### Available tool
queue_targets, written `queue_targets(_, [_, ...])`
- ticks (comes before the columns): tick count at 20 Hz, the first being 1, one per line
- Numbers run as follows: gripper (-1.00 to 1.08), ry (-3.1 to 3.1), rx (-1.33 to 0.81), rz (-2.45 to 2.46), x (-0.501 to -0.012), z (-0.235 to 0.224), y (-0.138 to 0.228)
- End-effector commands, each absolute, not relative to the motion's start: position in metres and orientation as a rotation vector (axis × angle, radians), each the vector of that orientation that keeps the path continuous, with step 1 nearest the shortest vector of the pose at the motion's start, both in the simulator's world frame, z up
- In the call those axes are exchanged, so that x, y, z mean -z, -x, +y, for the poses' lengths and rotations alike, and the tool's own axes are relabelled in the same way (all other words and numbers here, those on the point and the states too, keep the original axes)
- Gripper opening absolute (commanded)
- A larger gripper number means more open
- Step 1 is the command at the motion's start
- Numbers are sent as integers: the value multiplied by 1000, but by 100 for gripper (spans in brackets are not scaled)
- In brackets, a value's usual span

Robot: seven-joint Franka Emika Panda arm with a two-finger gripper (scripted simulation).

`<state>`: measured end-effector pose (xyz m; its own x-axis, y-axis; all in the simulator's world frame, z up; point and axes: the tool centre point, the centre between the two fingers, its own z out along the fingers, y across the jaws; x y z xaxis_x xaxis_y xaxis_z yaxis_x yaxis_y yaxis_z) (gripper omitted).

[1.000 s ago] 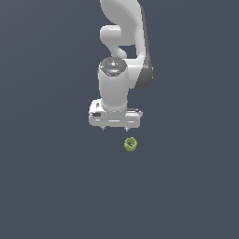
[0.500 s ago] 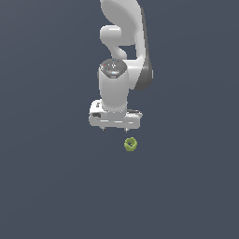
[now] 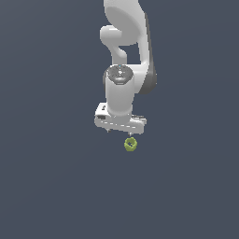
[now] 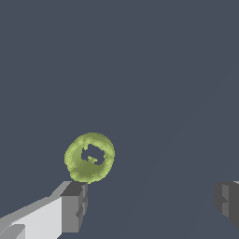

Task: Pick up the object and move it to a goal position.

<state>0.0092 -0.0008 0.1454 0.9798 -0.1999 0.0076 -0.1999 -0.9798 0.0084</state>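
1. One object (image 3: 130,144) is on record: a small yellow-green, knobbly ring with a dark hollow, lying on the plain dark surface (image 3: 56,186) just below the gripper (image 3: 120,132) and toward the exterior view's right of it.
2. We find the gripper released: in the wrist view its two dark fingertips (image 4: 74,205) stand well apart, with nothing between them.
3. In the wrist view the object (image 4: 89,157) sits just beside one fingertip, outside the gap and not centred in it.
4. Against the pictures of a second ago, we note that the arm has shifted right, toward the object, and the gripper has turned slightly; the arm (image 3: 126,56) hangs at much the same height and the object has not moved.
5. We judge the approach to be under way. The grasp is not yet begun, and no goal marker is visible.
6. We judge the next move needs a sideways correction to centre the ring before descending; otherwise a fingertip may land on it and knock it aside.
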Motion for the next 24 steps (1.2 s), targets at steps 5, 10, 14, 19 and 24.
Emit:
queue_targets(5, [100,-3092,-7,-533,-129,20,-13])
queue_targets(10, [100,-3061,-4,-698,-116,35,-15])
queue_targets(14, [100,-3038,-2,-799,-108,45,-16])
queue_targets(19, [100,-3015,-1,-883,-101,53,-17])
queue_targets(24, [100,-3003,0,-923,-97,57,-17])
